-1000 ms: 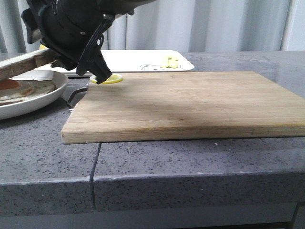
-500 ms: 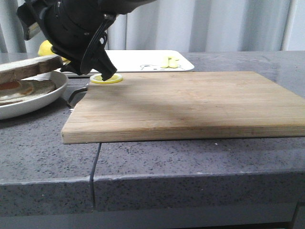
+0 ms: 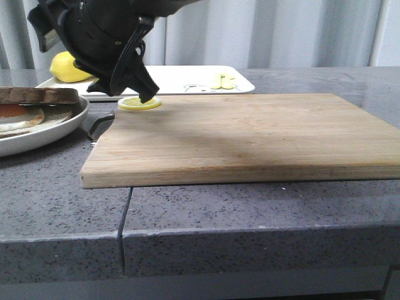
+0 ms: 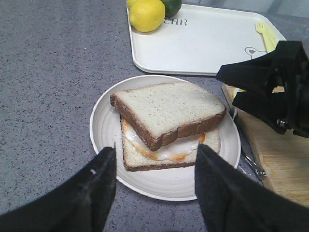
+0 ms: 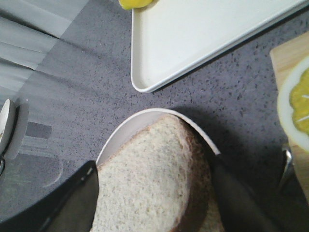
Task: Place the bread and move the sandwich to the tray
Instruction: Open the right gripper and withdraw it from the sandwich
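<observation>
From the front, the bread lies flat on the egg in the plate at the desk's nine o'clock edge, with the right tool just beside it toward three o'clock, likely because the placing is done. The left wrist view shows the left tool spread and empty, the sandwich at its twelve o'clock, and the tray beyond. In the right wrist view that tool's fingers stand spread either side of the bread, seemingly letting go.

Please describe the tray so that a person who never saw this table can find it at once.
Start from the wooden board on the grey counter. Behind it lies the tray, flat, white and rectangular, with a lemon on one corner. Unlike the round plate holding the sandwich, it has rounded corners and a small bear drawing.
</observation>
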Motion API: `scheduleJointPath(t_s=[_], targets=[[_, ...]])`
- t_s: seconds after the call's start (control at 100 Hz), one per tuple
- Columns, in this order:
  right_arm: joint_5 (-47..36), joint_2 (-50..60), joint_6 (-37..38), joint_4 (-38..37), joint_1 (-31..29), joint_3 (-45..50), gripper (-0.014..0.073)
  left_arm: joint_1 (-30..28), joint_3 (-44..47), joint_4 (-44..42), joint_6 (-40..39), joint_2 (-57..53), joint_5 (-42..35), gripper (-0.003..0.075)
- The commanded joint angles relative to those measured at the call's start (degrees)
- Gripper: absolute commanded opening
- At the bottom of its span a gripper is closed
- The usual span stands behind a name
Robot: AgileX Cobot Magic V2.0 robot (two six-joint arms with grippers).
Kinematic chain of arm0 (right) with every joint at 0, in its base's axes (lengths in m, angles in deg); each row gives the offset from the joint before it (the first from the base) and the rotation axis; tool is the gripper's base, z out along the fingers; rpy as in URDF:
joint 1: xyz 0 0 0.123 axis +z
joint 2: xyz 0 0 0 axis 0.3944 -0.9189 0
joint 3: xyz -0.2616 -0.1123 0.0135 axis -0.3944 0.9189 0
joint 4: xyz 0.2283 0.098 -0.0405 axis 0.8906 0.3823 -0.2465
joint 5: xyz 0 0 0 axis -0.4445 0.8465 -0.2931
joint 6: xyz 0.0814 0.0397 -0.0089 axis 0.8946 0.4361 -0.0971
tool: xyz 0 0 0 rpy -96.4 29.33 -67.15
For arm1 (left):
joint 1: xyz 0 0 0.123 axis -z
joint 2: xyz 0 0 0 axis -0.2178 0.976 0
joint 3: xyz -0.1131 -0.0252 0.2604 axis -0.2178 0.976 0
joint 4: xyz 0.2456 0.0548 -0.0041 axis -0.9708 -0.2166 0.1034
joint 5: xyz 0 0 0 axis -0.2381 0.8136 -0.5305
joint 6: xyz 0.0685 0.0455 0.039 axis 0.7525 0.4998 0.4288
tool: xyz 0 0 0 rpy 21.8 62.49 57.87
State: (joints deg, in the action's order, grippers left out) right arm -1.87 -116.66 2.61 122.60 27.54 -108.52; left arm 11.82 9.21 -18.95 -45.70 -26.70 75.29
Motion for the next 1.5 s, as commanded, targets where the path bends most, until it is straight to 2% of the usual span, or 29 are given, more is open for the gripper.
scheduleJointPath(t_s=[0.0,0.4,0.73,1.06,1.23,1.49], targets=[[0.1,5.1,-0.9,-3.8,0.0,-1.8,0.0510,0.0,-2.0,1.0,0.2,0.5,-4.2,0.0348],[1.8,13.7,-1.0,-18.5,-6.7,-1.0,0.0508,0.0,-2.0,1.0,0.2,0.5,-4.2,0.0348],[2.8,24.0,-0.9,-36.6,-16.6,8.3,0.0508,0.0,-2.0,1.0,0.2,0.5,-4.2,0.0348],[4.4,36.9,7.3,-60.2,-30.1,20.3,0.0508,0.0,-2.0,1.0,0.2,0.5,-4.2,0.0348],[4.3,42.8,12.6,-72.9,-35.1,26.9,0.0508,0.0,-2.0,1.0,0.2,0.5,-4.2,0.0348],[1.8,52.0,17.4,-81.3,-41.3,37.6,0.0508,0.0,-2.0,1.0,0.2,0.5,-4.2,0.0348]])
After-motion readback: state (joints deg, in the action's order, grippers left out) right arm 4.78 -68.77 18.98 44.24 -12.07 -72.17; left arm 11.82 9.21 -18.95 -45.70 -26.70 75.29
